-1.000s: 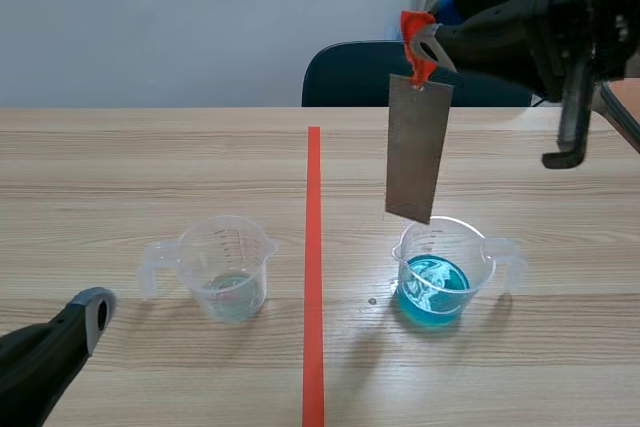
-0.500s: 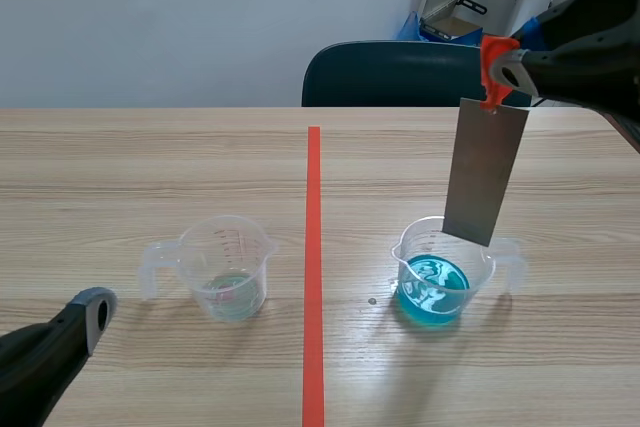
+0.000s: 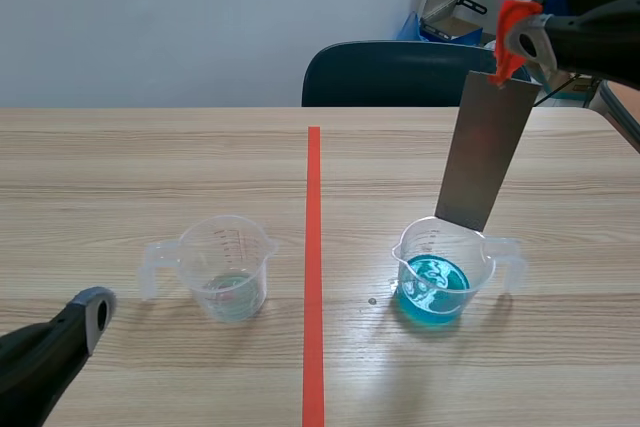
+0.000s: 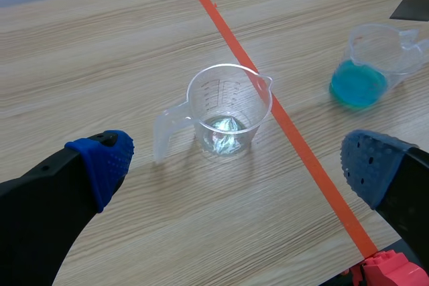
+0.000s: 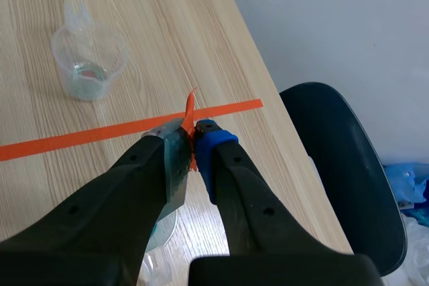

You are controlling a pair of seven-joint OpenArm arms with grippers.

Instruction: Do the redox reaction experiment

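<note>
right gripper (image 3: pixel 512 29): fingers pinched tight on the orange-red tag (image 3: pixel 510 13) at the top of the metal plate (image 3: pixel 485 152); in the right wrist view the tag sticks out between the two pads (image 5: pixel 213 140).
right arm: comes in high from the right side, gripper raised well above the table (image 3: pixel 120 167), near its far edge.
metal plate: flat grey strip, hangs from the tag, tilted, lower end nearer the tape line (image 3: pixel 313 277). Its lower edge is at the far rim of the blue-liquid beaker (image 3: pixel 445 272), above the liquid; cannot tell if it touches the rim.
blue-liquid beaker: clear plastic, handle, shallow blue liquid, right of the tape line.
left gripper (image 4: pixel 234 164): fingers wide apart, nothing between them, touching nothing.
left arm: low at the near left corner, gripper facing the clear beaker (image 4: pixel 226 110).
clear beaker: left of the tape line, a little clear liquid in the bottom, upright.
chair (image 3: pixel 390 72): dark, behind the table.
</note>
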